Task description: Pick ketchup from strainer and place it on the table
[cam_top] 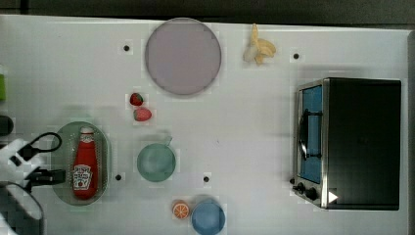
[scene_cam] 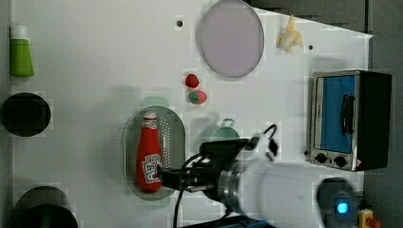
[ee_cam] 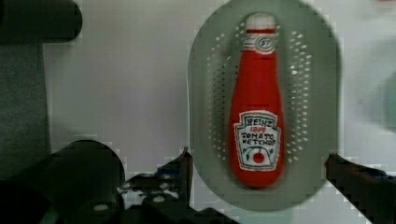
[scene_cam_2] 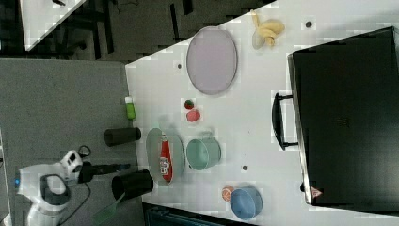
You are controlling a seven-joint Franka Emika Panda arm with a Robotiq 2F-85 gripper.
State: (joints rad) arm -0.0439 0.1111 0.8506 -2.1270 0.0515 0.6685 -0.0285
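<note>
tool [ee_cam: 259, 163] wide open, empty | ketchup [ee_cam: 258, 102] not yet between fingers, in strainer [ee_cam: 317, 93]

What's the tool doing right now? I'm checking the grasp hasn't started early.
Tool: open and holding nothing, with both fingers still well above the strainer; the ketchup lies untouched inside it.

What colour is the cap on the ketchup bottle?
White. The ketchup bottle has a white cap, clearest in the wrist view.
</note>
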